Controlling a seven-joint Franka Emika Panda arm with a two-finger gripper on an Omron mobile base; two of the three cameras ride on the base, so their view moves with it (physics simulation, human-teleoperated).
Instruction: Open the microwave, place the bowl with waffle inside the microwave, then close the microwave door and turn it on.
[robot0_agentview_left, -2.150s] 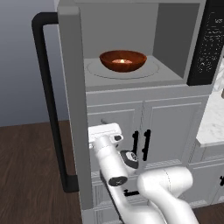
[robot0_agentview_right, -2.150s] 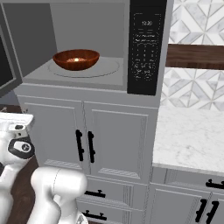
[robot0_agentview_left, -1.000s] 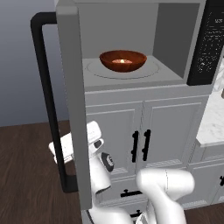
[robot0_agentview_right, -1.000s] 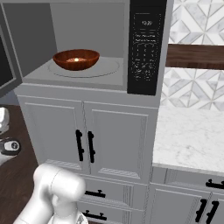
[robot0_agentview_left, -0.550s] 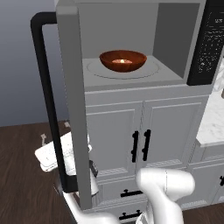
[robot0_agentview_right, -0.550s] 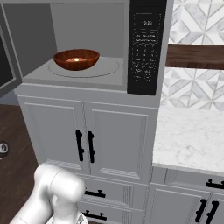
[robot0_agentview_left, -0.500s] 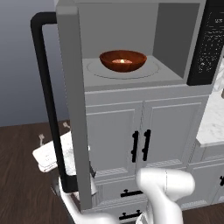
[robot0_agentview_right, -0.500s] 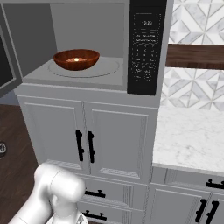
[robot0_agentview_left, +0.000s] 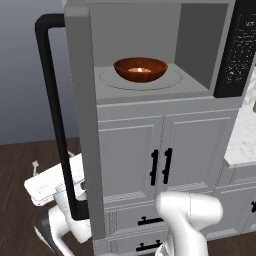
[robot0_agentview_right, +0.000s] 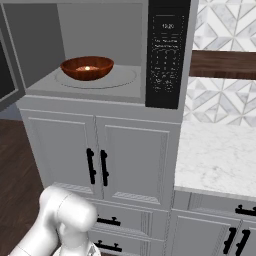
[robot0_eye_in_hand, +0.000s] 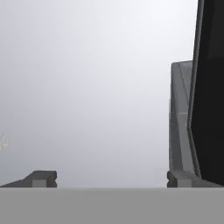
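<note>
Microwave door (robot0_agentview_left: 80, 115), the wide grey-framed panel with a long black vertical bar handle (robot0_agentview_left: 52, 120), is standing swung open at far left of the left base view, edge-on to that camera, long axis vertical, handle side pointing out toward the room. White arm is reaching low behind and left of it; the white hand body is sitting just beside the lower end of the handle, partly hidden by the door edge. In the hand view the two dark fingertips (robot0_eye_in_hand: 41, 178) are sitting wide apart at the bottom with nothing between them, so the gripper (robot0_eye_in_hand: 111, 179) is open and holding nothing; the door's grey frame and dark window are filling the right edge, just past the right tip.

Moving right: large grey boxy microwave (robot0_agentview_left: 150, 85) is sitting on top of the grey panelled cabinets (robot0_agentview_left: 165, 155), cavity facing the base. Small glossy reddish-brown bowl (robot0_agentview_left: 140, 69) is resting upright in the middle of the round turntable plate (robot0_agentview_left: 170, 81), with the small pale golden waffle (robot0_agentview_left: 139, 70) lying inside it. Nothing is standing between bowl and cavity opening.

Further right: tall black control panel (robot0_agentview_right: 167, 55) with white markings, then white marble counter (robot0_agentview_right: 220, 155) and patterned backsplash tile (robot0_agentview_right: 225, 25) with a brown wooden shelf (robot0_agentview_right: 222, 64) crossing it.
</note>
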